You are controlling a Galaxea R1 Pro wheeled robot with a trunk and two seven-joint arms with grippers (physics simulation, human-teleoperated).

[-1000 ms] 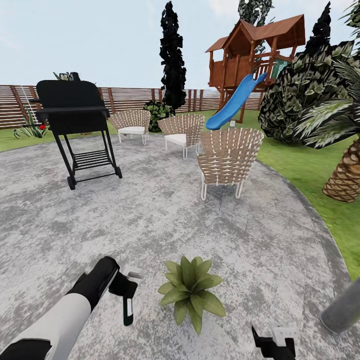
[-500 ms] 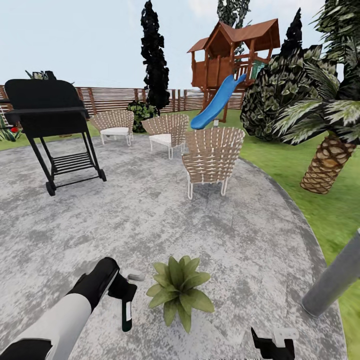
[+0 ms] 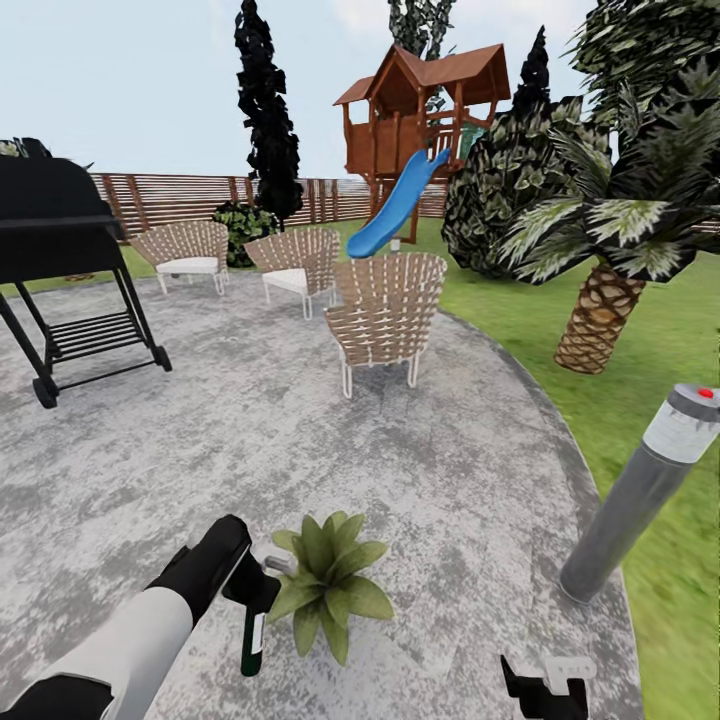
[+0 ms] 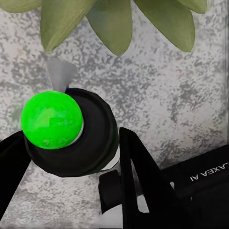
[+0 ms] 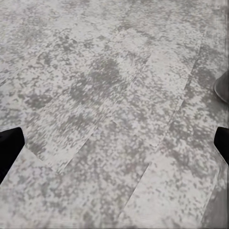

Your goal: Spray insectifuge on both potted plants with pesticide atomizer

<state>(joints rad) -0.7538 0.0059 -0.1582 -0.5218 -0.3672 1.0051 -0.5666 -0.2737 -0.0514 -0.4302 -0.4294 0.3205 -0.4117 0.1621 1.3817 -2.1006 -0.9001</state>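
Grey mottled patio (image 3: 400, 480) paving runs under the robot in the head view, green lawn (image 3: 640, 340) to its right. Left gripper (image 3: 252, 590) is pinched on the pesticide atomizer (image 3: 252, 638), a dark bottle with pale label hanging roughly upright below the fingers, white spray head (image 3: 276, 566) pointing toward the potted plant (image 3: 325, 580). Plant is a low rosette of pointed green leaves sitting on the paving, just beside the bottle on its right; nozzle near or touching the leaf tips, cannot tell which. Left wrist view shows the bottle (image 4: 76, 138) from the end, clamped between the black fingers (image 4: 138, 167), with a bright green disc (image 4: 50, 119) on it and leaves (image 4: 114, 19) just past it. Right gripper (image 3: 545, 685) sits low at the frame edge, well apart from the plant; right wrist view shows its dark fingertips (image 5: 9, 145) spread wide over bare paving (image 5: 114, 114), nothing between them. Grey bollard lamp (image 3: 640, 490) leans at the patio edge to the right. Farther back: wicker chairs (image 3: 385, 310), black grill (image 3: 60, 260), wooden playhouse (image 3: 425, 110) with blue slide (image 3: 395, 205), brown slatted fence (image 3: 190, 195), palm (image 3: 600, 310).
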